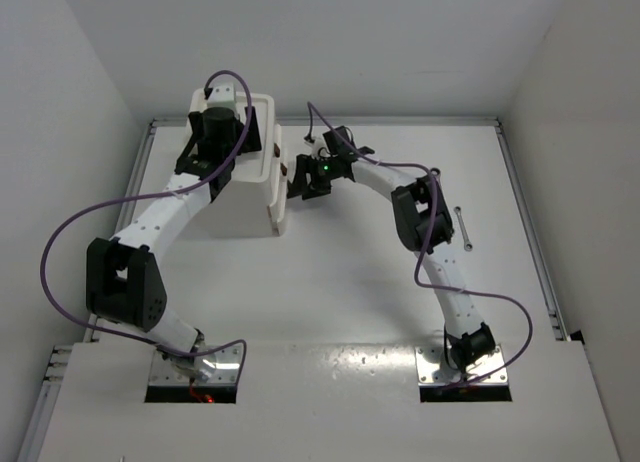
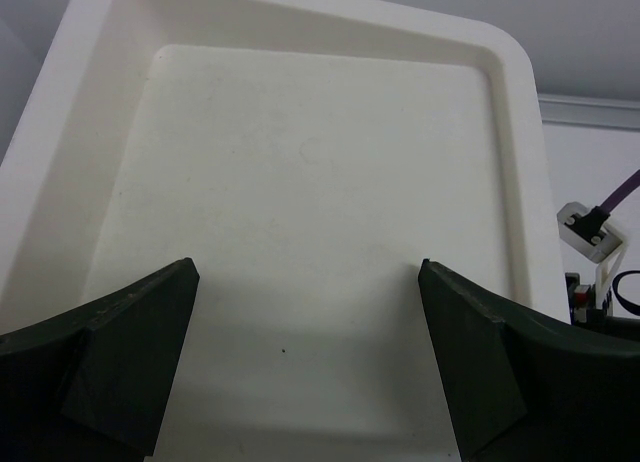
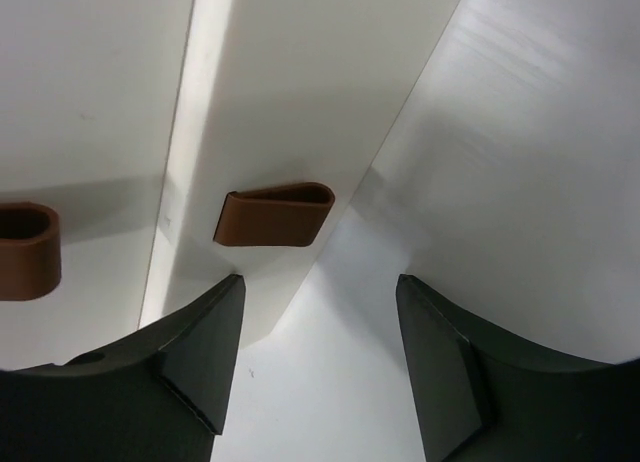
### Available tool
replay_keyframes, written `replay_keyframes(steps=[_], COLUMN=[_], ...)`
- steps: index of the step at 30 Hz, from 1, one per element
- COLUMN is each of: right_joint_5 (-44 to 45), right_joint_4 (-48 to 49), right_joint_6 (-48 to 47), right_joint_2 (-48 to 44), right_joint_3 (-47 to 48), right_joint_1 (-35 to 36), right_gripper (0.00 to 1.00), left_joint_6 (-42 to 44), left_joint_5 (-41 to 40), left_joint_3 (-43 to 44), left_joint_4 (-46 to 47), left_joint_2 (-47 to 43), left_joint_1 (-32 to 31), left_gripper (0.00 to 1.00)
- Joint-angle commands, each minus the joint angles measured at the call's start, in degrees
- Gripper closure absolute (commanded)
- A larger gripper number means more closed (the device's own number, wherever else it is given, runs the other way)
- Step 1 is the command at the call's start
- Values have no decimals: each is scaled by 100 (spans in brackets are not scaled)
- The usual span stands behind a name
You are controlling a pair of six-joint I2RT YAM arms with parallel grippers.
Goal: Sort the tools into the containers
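The white drawer unit (image 1: 245,197) stands at the back left of the table. My left gripper (image 1: 215,142) hovers over its top tray (image 2: 300,132), open and empty (image 2: 307,272); the tray holds nothing. My right gripper (image 1: 300,179) is at the unit's front, open and empty (image 3: 320,282), its fingertips just below a dark-red knob (image 3: 272,217) without touching it. A second knob (image 3: 25,250) shows at the left. One silver wrench (image 1: 461,229) lies on the table right of my right arm. The pliers and the screwdrivers are out of view; the other wrench is partly hidden by my right arm.
White walls close in the table (image 1: 340,272) at the back and on both sides. A metal rail (image 1: 525,222) runs along the right edge. Purple cables (image 1: 60,242) loop off both arms.
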Motion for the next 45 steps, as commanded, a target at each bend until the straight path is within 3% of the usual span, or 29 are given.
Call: replay_keyframes(steps=[1, 6, 16, 28, 45], right_joint_5=[-165, -341, -464, 1450, 750], right_joint_4=[298, 473, 579, -273, -115], right_joint_6=[151, 265, 441, -376, -491], right_joint_2=[94, 208, 375, -617, -1075], right_joint_3=[241, 294, 399, -181, 196], right_joint_1=[171, 224, 338, -92, 13], right_gripper=[36, 29, 27, 27, 27], left_joint_6=[-323, -323, -323, -375, -375], left_joint_5=[533, 586, 647, 753, 805], left_joint_3=[-758, -758, -758, -758, -758], left_joint_4=[-2590, -2590, -2590, -2537, -2537], left_joint_2=[708, 708, 708, 708, 708], left_joint_1=[-9, -9, -9, -9, -62], left_gripper=[0, 0, 0, 0, 0])
